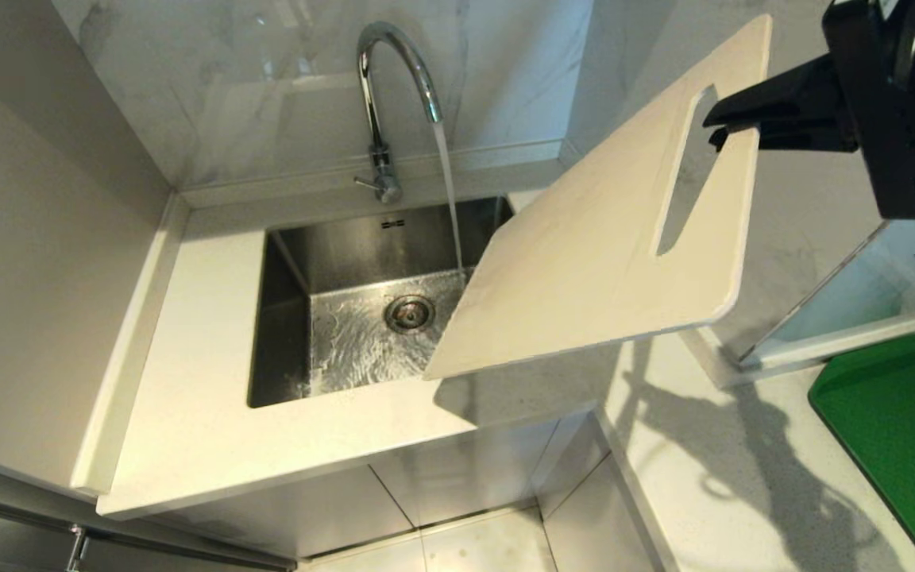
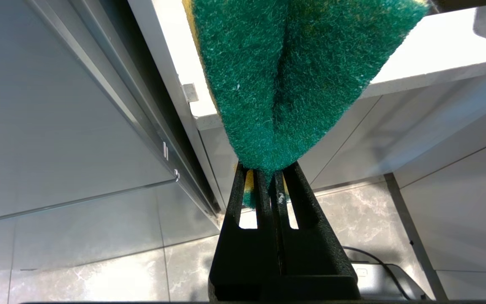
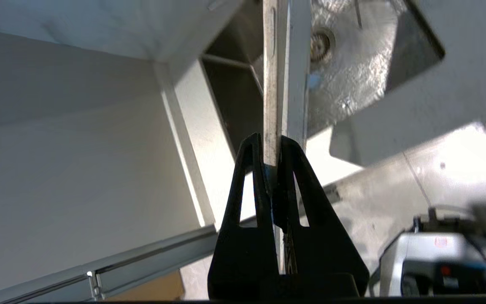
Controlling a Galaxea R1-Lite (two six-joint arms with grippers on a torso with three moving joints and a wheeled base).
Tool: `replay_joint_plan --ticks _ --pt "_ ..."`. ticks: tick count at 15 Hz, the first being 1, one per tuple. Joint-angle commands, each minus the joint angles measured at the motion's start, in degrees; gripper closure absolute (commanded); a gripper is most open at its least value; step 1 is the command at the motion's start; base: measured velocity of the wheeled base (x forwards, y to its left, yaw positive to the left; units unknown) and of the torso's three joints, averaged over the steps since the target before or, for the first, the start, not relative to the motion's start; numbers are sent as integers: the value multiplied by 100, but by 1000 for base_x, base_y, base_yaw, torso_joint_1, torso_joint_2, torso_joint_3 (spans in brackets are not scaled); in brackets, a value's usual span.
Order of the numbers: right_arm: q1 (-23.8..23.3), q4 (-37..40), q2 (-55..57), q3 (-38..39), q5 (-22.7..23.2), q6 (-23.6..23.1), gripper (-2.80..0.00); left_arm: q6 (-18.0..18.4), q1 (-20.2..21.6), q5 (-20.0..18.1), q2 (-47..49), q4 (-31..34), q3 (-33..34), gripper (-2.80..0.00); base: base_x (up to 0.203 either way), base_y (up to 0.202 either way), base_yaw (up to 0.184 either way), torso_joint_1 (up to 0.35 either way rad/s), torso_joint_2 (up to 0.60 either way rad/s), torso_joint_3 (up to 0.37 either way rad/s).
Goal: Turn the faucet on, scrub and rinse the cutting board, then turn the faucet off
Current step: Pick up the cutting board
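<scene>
Over the right side of the sink I have the cutting board held up in the air, tilted, its low corner out above the basin near the drain and its slot-handle end raised toward the far right. From the head camera the board hides the basin's right wall and part of the counter behind it; I cannot tell whether the running water strikes the board or passes just beside its edge. In the right wrist view I see the board only edge-on, a thin pale strip, so its face is unreadable there.

My right gripper comes in from the upper right, its fingers pinched tight on the board's rim beside the slot. Most of that arm is cut off by the frame; I only see the dark wrist block and a loop of cable.

At the far edge of the sink, the faucet is pouring a steady stream from its arched spout, and the sink floor is rippled with water. Its side lever is small and I cannot read its angle.

My left gripper is out of the head view. Its wrist camera shows it held up above the counter's height, clamped on a folded green scouring sponge that blocks much of that view.

A green mat lies on the near right counter, partly cut off.
</scene>
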Motion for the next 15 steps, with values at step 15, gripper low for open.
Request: replay_joint_plan --ticks 15 --pt "-333 517 -94 -237 -78 -2229 0 -2 1 2 7 4 -1 0 0 0 0 0 0 0"
